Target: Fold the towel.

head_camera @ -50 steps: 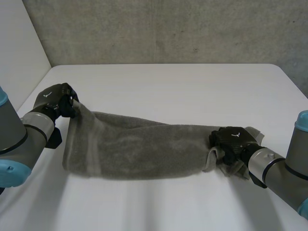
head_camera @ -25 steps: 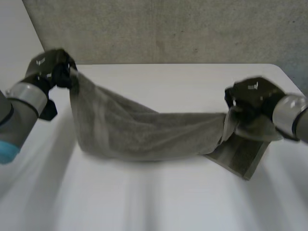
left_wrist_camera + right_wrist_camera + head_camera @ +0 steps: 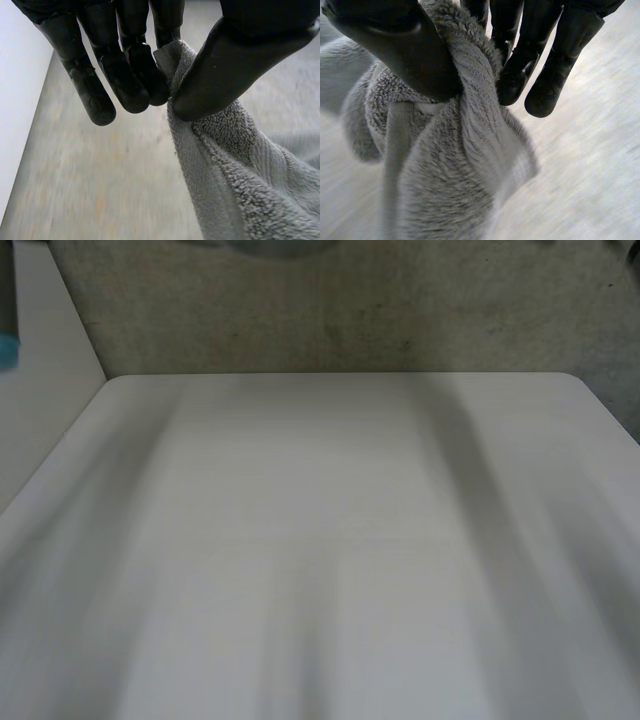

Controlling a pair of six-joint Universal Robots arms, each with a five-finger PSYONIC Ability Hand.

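I see my left hand (image 3: 232, 57) pinching one end of the grey towel (image 3: 240, 185) between thumb and fingers. My right hand (image 3: 400, 50) pinches a bunched end the same way. The towel hangs from both, above the white bench (image 3: 320, 540).

You have the white table (image 3: 330, 540) open from edge to edge in the head view, bounded at its far edge by the grey concrete wall (image 3: 330, 310) and along its left side by a white wall (image 3: 40, 390). What hangs in your way is the towel (image 3: 240, 190): it is pinched between thumb and fingers of the left hand (image 3: 235, 65) and of the right hand (image 3: 395, 45). It drapes down below each thumb, with bare wall showing on the fingers' side of each hand
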